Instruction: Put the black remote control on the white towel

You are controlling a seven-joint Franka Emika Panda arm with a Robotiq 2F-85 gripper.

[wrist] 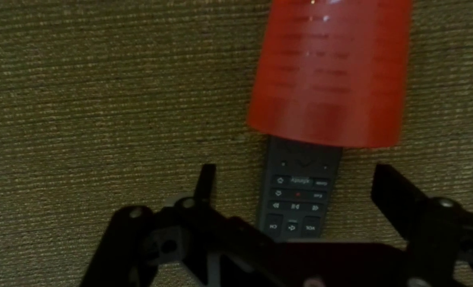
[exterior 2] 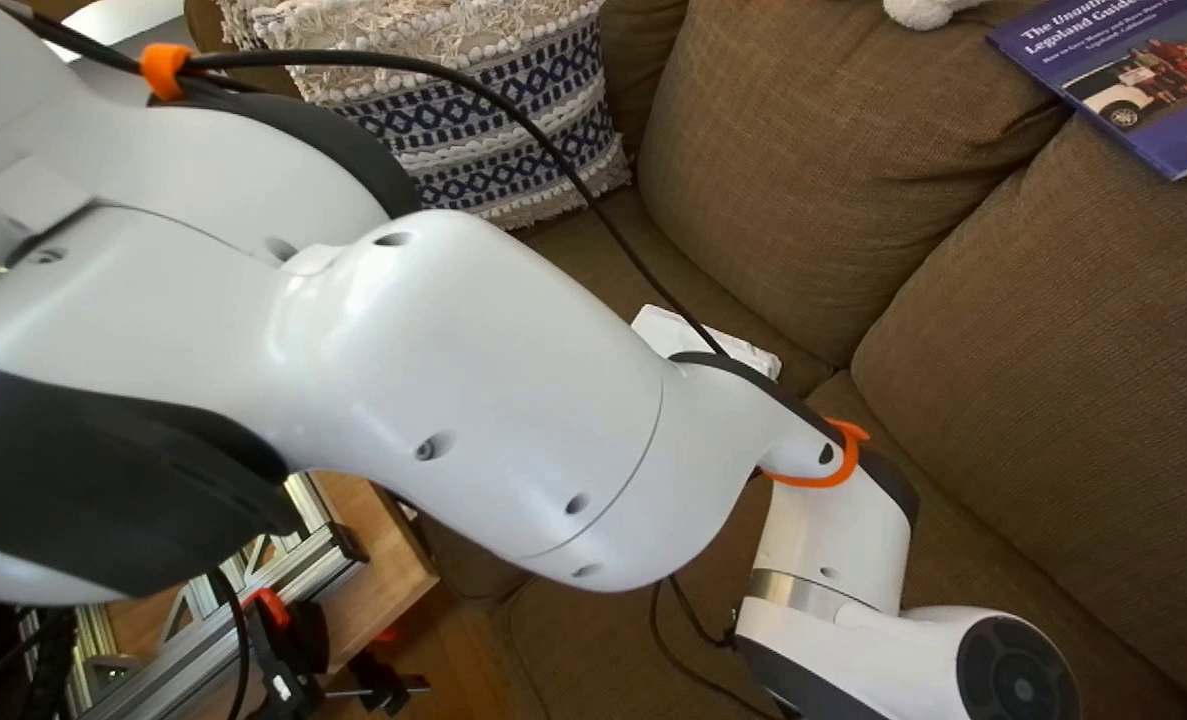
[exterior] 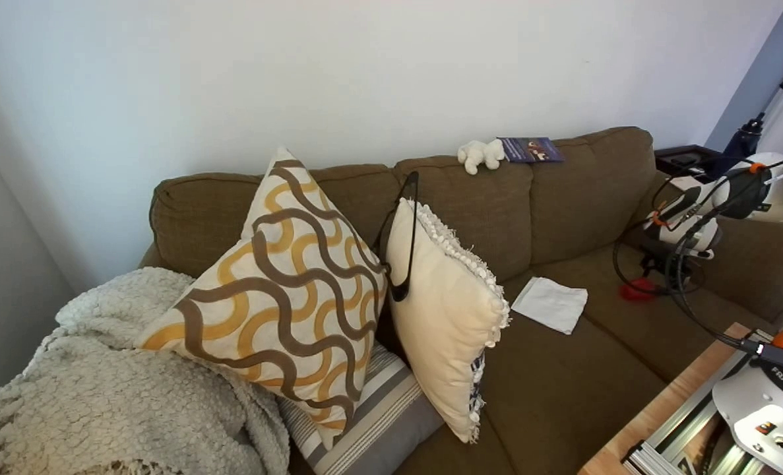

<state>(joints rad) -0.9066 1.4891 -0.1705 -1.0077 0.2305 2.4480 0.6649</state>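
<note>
The black remote control (wrist: 296,195) lies on the brown sofa seat in the wrist view. Its upper end is covered by a red cup, and its lower end is hidden behind my gripper's body. My gripper (wrist: 296,165) is open, with one finger on each side of the remote and gaps on both sides. In an exterior view my gripper (exterior: 658,267) is low over the seat beside the red cup, and the remote cannot be made out there. The white towel (exterior: 551,305) lies flat, slightly rumpled, on the seat. It also shows partly behind the arm (exterior 2: 665,328).
The red cup (wrist: 332,79) lies on its side against the remote; it also shows in an exterior view (exterior: 636,289). A cream fringed pillow (exterior: 440,316) stands near the towel. A white plush toy (exterior: 480,156) and a purple book (exterior: 531,150) rest on the backrest.
</note>
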